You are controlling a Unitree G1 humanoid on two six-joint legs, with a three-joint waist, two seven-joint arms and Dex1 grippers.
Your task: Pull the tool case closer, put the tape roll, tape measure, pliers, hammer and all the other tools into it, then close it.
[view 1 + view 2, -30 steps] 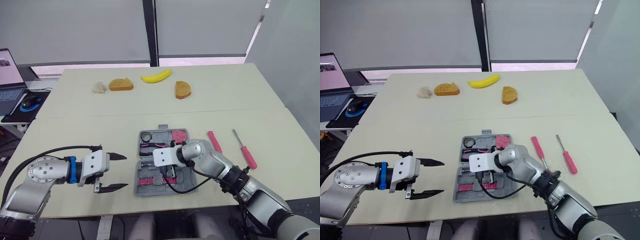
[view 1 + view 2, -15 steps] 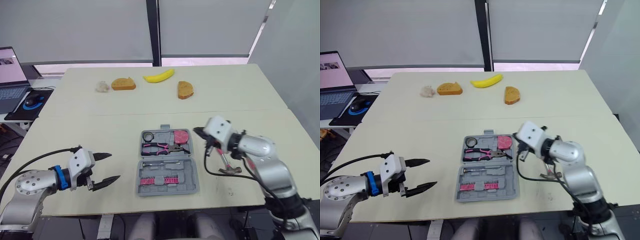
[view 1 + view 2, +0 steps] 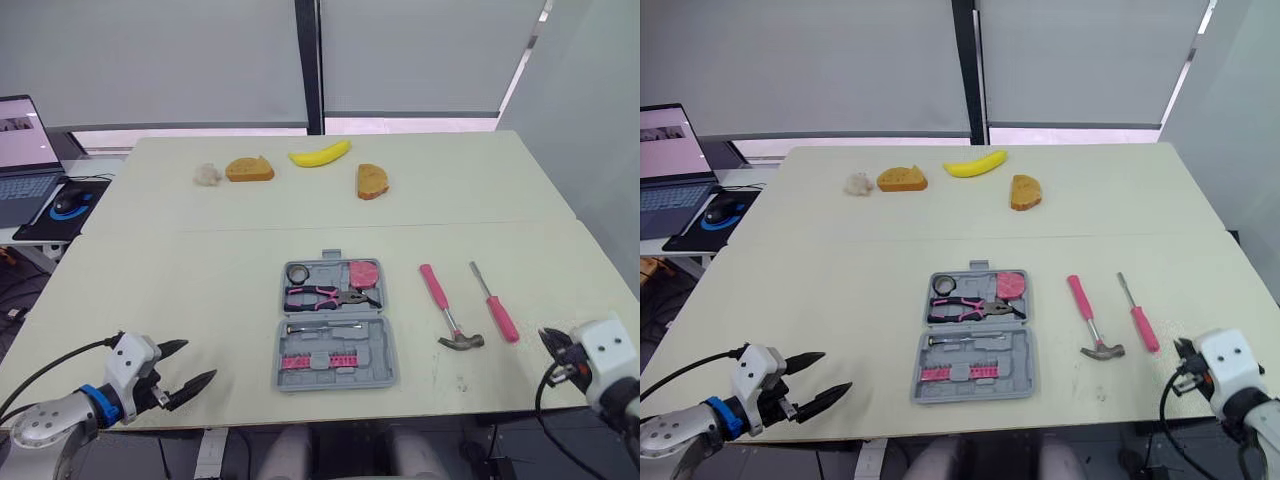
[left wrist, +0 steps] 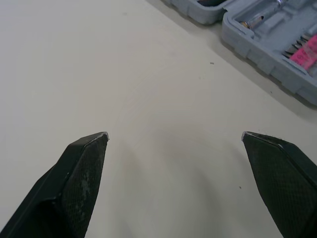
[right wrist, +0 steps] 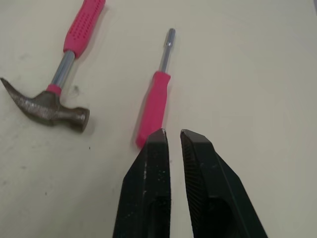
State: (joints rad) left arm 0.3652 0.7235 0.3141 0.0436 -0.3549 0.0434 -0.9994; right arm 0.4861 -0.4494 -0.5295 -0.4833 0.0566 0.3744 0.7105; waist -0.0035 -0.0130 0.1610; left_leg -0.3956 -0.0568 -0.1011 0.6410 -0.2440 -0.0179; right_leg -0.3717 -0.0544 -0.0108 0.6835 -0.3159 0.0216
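The grey tool case (image 3: pixel 335 352) lies open near the table's front edge. It holds a tape roll (image 3: pixel 298 273), a pink tape measure (image 3: pixel 362 273), pink-handled pliers (image 3: pixel 328 296) and pink bits. To its right on the table lie a pink-handled hammer (image 3: pixel 447 312) and a pink screwdriver (image 3: pixel 494 303). My right gripper (image 5: pixel 173 136) is shut and empty at the near right corner, just short of the screwdriver's handle (image 5: pixel 154 106). My left gripper (image 3: pixel 185 365) is open over bare table at the near left, well left of the case (image 4: pixel 277 47).
At the far side of the table lie a banana (image 3: pixel 320 154), two bread slices (image 3: pixel 249 169) (image 3: pixel 371 181) and a pale lump (image 3: pixel 207 174). A laptop (image 3: pixel 18 160) and a mouse (image 3: pixel 62 203) sit on a side desk to the left.
My right arm has left the case and drawn back to the near right corner. My left gripper has pulled back toward the near left edge. The tools have not moved.
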